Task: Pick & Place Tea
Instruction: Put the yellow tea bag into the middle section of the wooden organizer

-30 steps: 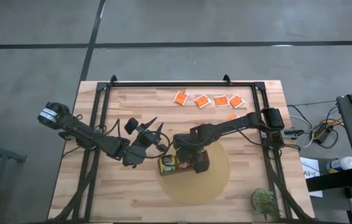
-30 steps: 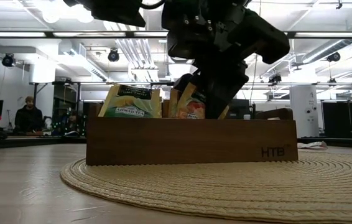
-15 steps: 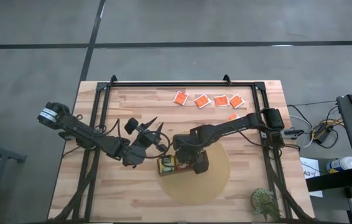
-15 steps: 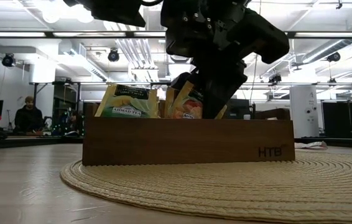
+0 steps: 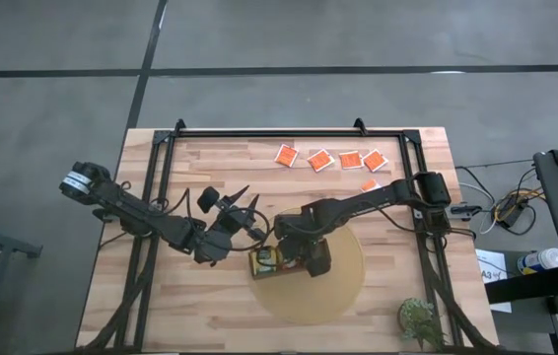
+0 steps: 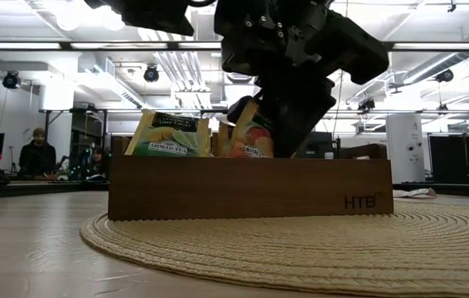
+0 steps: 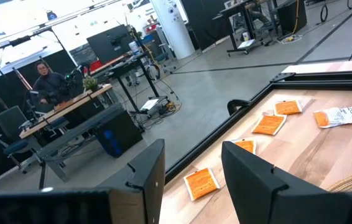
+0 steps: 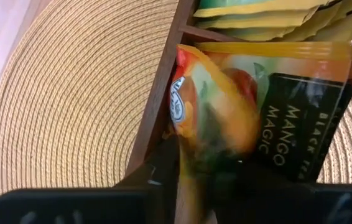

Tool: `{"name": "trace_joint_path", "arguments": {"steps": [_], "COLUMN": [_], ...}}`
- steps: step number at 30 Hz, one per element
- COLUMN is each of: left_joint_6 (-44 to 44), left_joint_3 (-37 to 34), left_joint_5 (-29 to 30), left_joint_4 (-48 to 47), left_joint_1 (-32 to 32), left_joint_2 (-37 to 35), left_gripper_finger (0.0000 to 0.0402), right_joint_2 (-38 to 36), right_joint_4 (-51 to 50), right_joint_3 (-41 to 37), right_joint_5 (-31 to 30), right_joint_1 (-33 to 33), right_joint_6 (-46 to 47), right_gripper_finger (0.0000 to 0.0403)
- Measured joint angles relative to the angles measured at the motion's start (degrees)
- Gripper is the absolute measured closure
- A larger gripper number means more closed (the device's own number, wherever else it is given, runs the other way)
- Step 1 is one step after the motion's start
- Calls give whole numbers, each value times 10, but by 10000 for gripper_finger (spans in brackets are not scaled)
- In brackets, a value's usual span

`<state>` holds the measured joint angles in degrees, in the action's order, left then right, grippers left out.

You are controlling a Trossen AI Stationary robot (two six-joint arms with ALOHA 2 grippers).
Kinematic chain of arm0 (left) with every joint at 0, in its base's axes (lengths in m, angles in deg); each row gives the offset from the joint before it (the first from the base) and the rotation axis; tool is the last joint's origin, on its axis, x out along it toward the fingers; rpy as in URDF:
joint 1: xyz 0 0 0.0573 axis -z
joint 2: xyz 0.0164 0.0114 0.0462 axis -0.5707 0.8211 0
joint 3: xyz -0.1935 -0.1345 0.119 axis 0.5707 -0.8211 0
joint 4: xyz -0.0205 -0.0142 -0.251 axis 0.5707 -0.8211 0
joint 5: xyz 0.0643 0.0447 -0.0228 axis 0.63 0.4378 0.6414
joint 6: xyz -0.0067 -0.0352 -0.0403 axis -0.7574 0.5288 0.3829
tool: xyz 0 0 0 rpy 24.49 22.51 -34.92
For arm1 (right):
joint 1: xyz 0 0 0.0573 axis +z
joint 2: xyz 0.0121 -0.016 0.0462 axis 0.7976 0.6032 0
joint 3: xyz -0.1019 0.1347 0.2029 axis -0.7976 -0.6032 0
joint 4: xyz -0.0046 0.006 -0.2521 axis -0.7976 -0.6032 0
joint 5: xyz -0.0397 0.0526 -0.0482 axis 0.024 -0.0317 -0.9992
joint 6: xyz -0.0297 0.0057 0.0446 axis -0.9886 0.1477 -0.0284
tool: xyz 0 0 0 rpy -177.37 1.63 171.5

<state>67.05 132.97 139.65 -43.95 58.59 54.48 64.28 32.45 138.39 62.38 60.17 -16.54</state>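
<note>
1. The left claw (image 5: 249,202) is held spread above the bare worktop (image 5: 210,306), just left of the wooden tray (image 6: 251,189). Nothing is gripped or touched by it. In the left wrist view, open space is seen between its fingers (image 7: 151,168).
2. The tray is set on the left part of a round woven mat (image 5: 343,276). Green-and-yellow sachets (image 6: 172,136) are stood upright in its left compartment.
3. The right claw (image 5: 294,258) is lowered into the middle compartment of the tray. A yellow-orange sachet (image 8: 269,118) with a dark label is found right at the claw (image 8: 207,186), tilted, with its lower part inside the compartment. Whether it is pinched or let go cannot be told.
4. Room for movement is limited by the compartment walls on either side. The left claw is near on the left. The mat is free to the right.
5. Four bright orange sachets (image 5: 320,160) are laid flat in a row near the far black rail (image 5: 289,131), well apart from both claws. A fifth (image 5: 369,185) is partly hidden by the right arm.
6. A small plant (image 5: 419,320) is placed at the near right corner.
</note>
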Motion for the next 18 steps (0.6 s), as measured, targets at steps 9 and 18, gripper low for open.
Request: {"name": "trace_joint_path", "arguments": {"steps": [9,18], "left_joint_6": [0,0], "left_joint_3": [0,0], "left_joint_5": [0,0], "left_joint_4": [0,0], "left_joint_1": [0,0], "left_joint_2": [0,0], "left_gripper_finger": [248,248], "right_joint_2": [-39,-78], "right_joint_4": [-15,-10], "right_joint_3": [0,0], "right_joint_5": [0,-1], "right_joint_1": [-1,-1], "right_joint_6": [3,5], "right_gripper_finger": [301,300]}}
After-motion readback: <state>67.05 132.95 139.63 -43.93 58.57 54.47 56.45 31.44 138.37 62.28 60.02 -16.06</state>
